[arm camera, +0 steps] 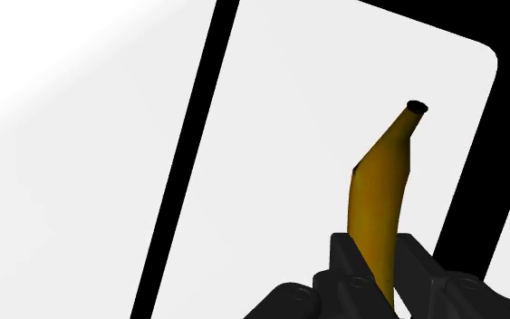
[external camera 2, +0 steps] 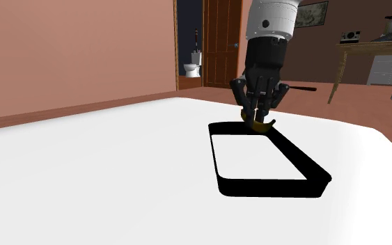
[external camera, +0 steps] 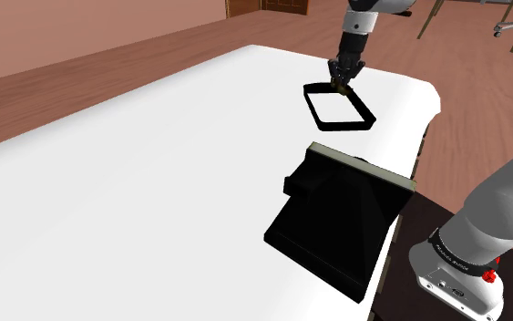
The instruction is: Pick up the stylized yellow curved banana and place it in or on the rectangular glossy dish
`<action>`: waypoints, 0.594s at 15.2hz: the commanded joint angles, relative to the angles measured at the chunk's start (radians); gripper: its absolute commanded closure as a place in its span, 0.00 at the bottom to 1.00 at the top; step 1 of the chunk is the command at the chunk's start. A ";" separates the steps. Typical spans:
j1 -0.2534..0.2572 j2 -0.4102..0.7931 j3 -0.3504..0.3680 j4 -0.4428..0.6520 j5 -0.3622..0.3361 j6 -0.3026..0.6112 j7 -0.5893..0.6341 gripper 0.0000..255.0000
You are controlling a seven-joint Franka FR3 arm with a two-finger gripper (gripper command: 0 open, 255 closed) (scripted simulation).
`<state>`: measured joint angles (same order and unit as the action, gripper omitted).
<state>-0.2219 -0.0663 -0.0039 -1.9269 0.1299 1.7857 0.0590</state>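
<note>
- Jaws pinched on the banana (arm camera: 380,190), as we read it: the gripper (arm camera: 381,249) has its two black fingers (arm camera: 345,254) pressed against the fruit's lower end, one on each side.
- We agree. Where do we place it against the dish (arm camera: 189,154)?
- Over it. In the wrist view the yellow body runs out from the gripper across the dish's pale floor, its dark stem tip pointing toward the black rim. In the second exterior view the banana (external camera 2: 259,126) hangs under the gripper (external camera 2: 257,115) at the far end of the dish (external camera 2: 271,188), low over the rim. We cannot tell whether it touches.
- How do we expect it to handle?
- Light and stiff, we judge, so the pinch should not crush it. The skin looks smooth and the body is curved, and we hold it near one end, so the long free end could pivot between the pads. A hold across the thicker middle would be steadier.
- And the set-down?
- The dish looks shallow and glossy. We think a curved fruit could rock or slide there, so a low release seems wise.
- What about the black boxy object (external camera: 336,219) on the white table (external camera: 108,201)?
- It sits well apart from the dish.
</note>
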 commanded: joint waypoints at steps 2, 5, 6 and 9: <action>0.000 0.006 0.001 -0.038 0.001 0.044 -0.005 1.00; 0.000 0.006 0.001 -0.038 0.001 0.044 -0.005 1.00; 0.000 0.006 0.001 -0.038 0.001 0.044 -0.005 1.00; 0.000 0.006 0.001 -0.038 0.001 0.044 -0.005 1.00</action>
<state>-0.2215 -0.0606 -0.0034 -1.9648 0.1314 1.8295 0.0539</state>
